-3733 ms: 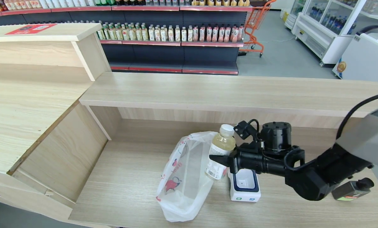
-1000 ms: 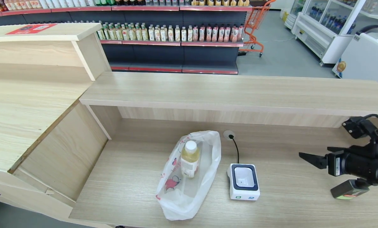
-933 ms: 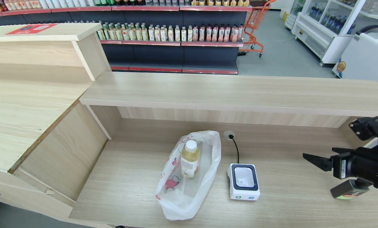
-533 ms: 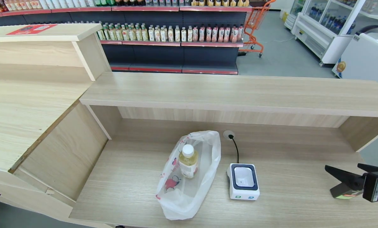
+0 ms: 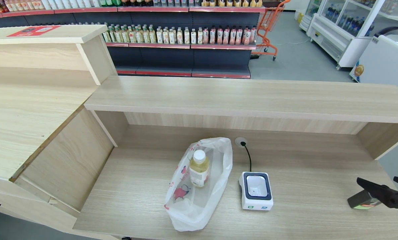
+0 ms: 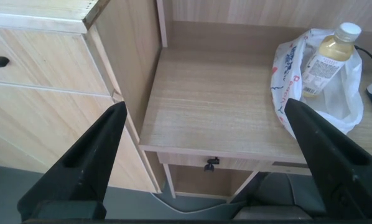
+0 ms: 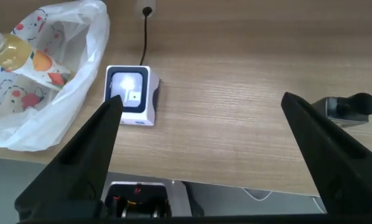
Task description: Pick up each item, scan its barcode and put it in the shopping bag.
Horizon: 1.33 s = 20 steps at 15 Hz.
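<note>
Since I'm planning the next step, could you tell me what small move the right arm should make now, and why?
Probably lower the open right gripper towards the small grey object on the counter beside it: the bottle already stands in the shopping bag, and this looks like the only loose thing left to scan.

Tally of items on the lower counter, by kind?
bottle: 2
bag: 1
scanner: 1
total: 4
</note>
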Available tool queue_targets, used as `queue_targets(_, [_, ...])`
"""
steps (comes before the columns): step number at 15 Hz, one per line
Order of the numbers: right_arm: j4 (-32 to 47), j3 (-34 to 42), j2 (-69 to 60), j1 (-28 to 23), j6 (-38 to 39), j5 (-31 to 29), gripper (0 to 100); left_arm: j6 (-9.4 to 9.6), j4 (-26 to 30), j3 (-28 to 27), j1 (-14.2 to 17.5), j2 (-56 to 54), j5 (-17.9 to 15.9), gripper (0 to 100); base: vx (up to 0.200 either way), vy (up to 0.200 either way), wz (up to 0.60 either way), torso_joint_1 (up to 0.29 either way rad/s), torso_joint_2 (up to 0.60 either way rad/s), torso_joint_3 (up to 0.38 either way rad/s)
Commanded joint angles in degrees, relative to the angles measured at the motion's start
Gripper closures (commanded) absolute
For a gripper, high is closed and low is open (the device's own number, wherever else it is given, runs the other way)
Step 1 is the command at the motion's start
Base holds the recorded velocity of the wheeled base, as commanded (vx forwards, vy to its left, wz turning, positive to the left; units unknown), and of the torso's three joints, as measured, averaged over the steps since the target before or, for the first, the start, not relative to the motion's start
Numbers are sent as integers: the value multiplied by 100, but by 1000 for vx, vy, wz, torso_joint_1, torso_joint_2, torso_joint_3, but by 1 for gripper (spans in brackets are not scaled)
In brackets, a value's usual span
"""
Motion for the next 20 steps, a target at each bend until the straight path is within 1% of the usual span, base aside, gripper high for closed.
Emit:
queue_targets(1, [69,13,-113,-42,-4,4,0,-2,-1,0,1,9,0,0,0,0,0,0,0,0])
queue_targets(9, [165,5,-96,-77,-74,-22,0,24,-1,0,1,9,0,0,-200,-200,0,4,2,2])
queue_targets(12, [227,-13,141,-226,-258,-339,0,33,-1,0,1,9,0,0,-200,-200,0,4,2,1])
queue_targets(14, [183,-136,467,-226,-258,-734,0,33,-1,0,1,9,-9,0,-200,-200,0,7,-2,5])
queue_targets(16, [183,-233,581,-226,-258,-752,0,15,-1,0,1,9,0,0,-200,-200,0,2,2,2])
queue_targets(19, [183,-250,581,-226,-250,-743,0,33,-1,0,1,9,0,0,0,0,0,0,0,0])
queue_targets(20, [192,-241,607,-226,-258,-769,0,33,-1,0,1,9,-9,0,0,-200,0,2,-2,2])
